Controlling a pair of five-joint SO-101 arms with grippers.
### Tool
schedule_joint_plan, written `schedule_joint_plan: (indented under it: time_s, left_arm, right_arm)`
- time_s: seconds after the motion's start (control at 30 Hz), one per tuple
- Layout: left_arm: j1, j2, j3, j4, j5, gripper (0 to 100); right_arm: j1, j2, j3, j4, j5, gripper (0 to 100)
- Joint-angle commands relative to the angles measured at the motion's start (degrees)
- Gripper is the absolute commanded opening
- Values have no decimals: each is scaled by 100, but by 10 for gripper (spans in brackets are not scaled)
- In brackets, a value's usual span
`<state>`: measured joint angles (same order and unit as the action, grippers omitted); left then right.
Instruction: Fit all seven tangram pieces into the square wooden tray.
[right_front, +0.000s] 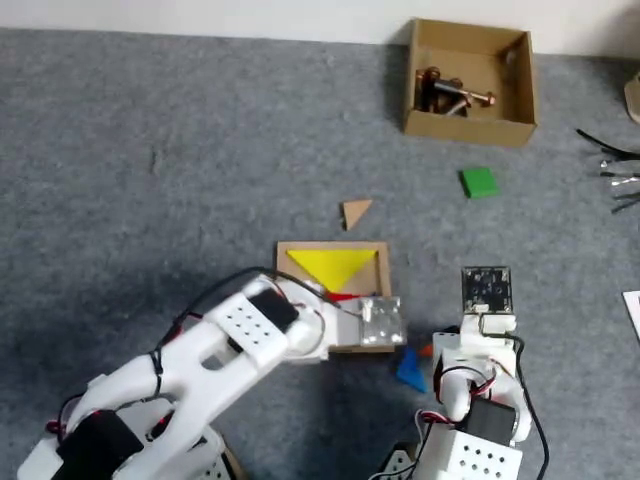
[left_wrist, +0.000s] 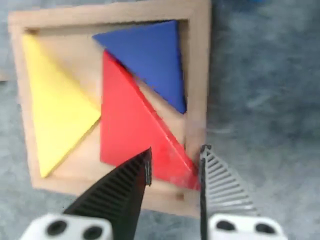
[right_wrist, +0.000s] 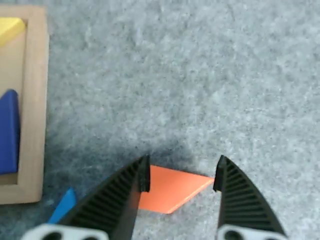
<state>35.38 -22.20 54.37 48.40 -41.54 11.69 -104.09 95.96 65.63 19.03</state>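
**Three pieces in the tray, four on the carpet**

High view: I see the wooden tray (right_front: 333, 246) mid-table on the grey carpet (right_front: 150, 150). A yellow triangle (right_front: 330, 265) fills its far side. My left arm (right_front: 240, 340) reaches across the near side of the tray, with its fingertips above the near left corner. The right arm (right_front: 480, 365) stands just right of the tray. A small blue piece (right_front: 410, 372) and an orange parallelogram (right_front: 425, 349) lie on the carpet between the tray's near right corner and that arm. A tan triangle (right_front: 355, 211) lies just beyond the tray's far edge. A green square (right_front: 479, 182) sits farther off, near a cardboard box (right_front: 468, 120).

Left wrist view: the left gripper (left_wrist: 175, 152) is spread wide and pinches nothing. It hangs over the tray's rim, and one corner of a red triangle (left_wrist: 125, 130) runs between its fingers. A blue triangle (left_wrist: 150, 55) lies beside the red one, inside the tray. I cannot tell whether the red one lies flat.

Right wrist view: the right gripper (right_wrist: 182, 172) is also spread. The orange parallelogram lies on the carpet between its fingers. I cannot tell whether they touch it. The tray's rim is off to one side.
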Motion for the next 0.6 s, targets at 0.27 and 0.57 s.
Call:
schedule_joint_plan:
  time_s: [0.27, 0.57]
  left_arm:
    - [-479, -22, -549, -281, -26, 151]
    - [-549, -66, -462, -484, 273, 152]
  right_arm:
    - [66, -110, 453, -171, 9, 203]
    - [66, -110, 453, -171, 18, 203]
